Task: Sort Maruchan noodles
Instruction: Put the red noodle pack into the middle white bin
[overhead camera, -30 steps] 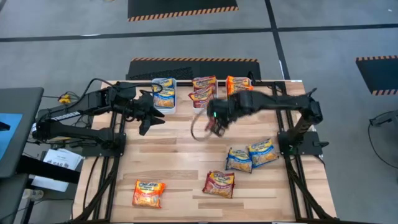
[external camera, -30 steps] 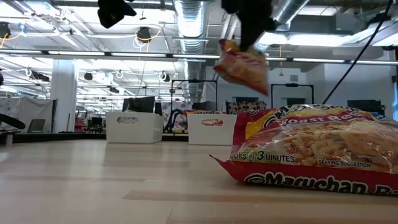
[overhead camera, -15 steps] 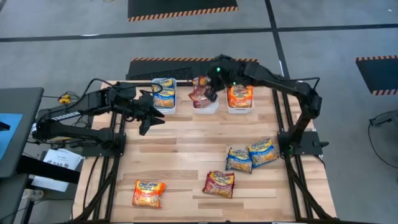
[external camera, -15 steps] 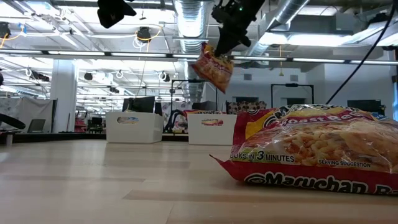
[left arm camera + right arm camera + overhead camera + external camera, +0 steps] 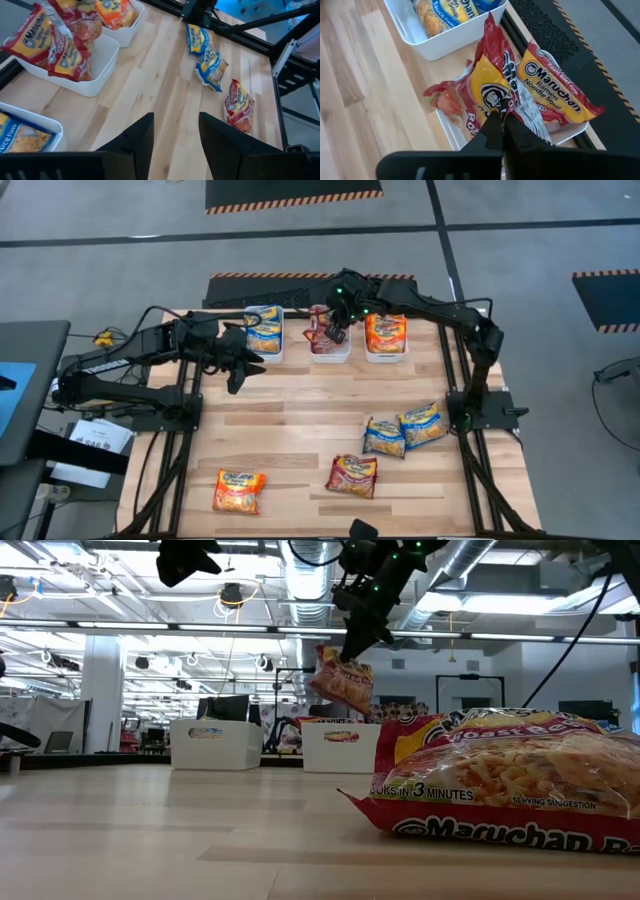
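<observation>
Right gripper (image 5: 502,116) pinched tight on a maroon noodle packet (image 5: 487,87), dangling above the middle white bin (image 5: 451,131); blue packets (image 5: 451,11) in the neighbouring bin (image 5: 437,42).

Grey floor (image 5: 120,240), ceiling ducts (image 5: 305,570), strip lights.

Pale butcher-block wooden table (image 5: 290,430) with bins and loose packets.
Three white rectangular plastic bins (image 5: 330,352) along the far edge; nearer, two blue glossy noodle packets (image 5: 403,429) side by side, one maroon packet (image 5: 352,475), one orange packet (image 5: 238,490) apart.
</observation>
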